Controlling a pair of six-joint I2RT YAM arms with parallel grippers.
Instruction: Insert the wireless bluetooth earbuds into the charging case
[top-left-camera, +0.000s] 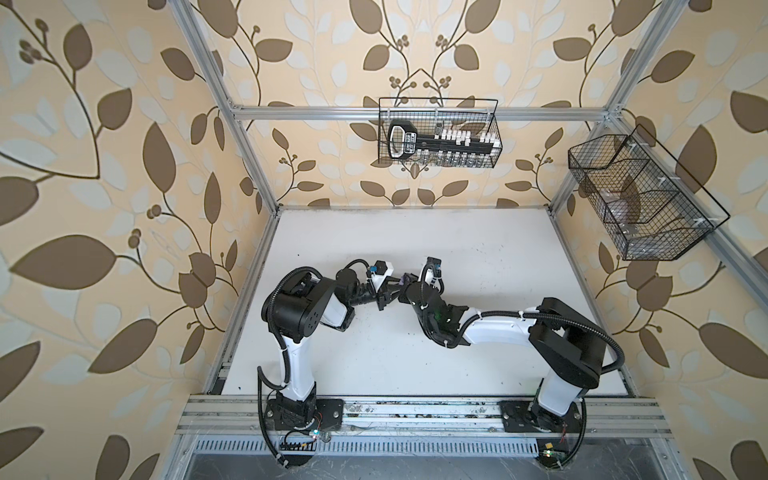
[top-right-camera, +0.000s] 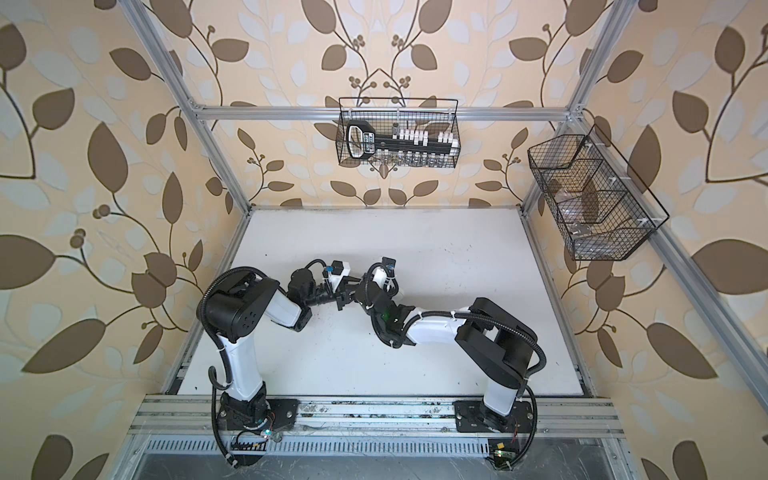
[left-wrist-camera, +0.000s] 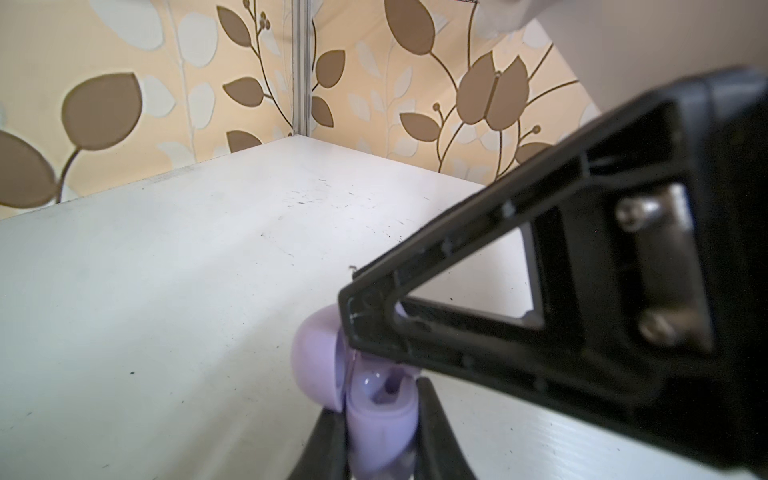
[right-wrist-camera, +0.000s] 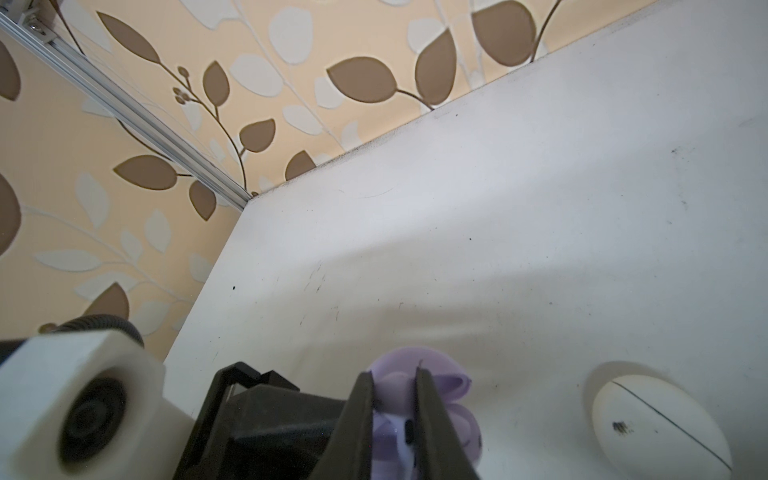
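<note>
Leaf-patterned wallpaper in tan and brown is surrounding a white bench, which is filling the lower middle of both top views inside an aluminium frame. One black wire basket is hanging at the upper centre of the frame, holding a black and white tool, and a second wire basket is hanging at the right edge. Both arms are reaching inward and meeting near the centre of the frame, where a lavender charging case is showing as a small purple patch between them. In the left wrist view the left claw is closing tightly on that case, one black finger on each side of the base, with the lid standing hinged open beside it. The right claw is pinching nearly shut on a small glossy pale piece that looks like a lavender earbud, holding it right at the open mouth of the case; one of its fingers is crossing in front of the left wrist camera with its tip touching the case. Whether the earbud is seated in its socket I cannot tell, since the fingers are covering it. A closed white case is lying on the bench near the lavender one, apart from both claws.
</note>
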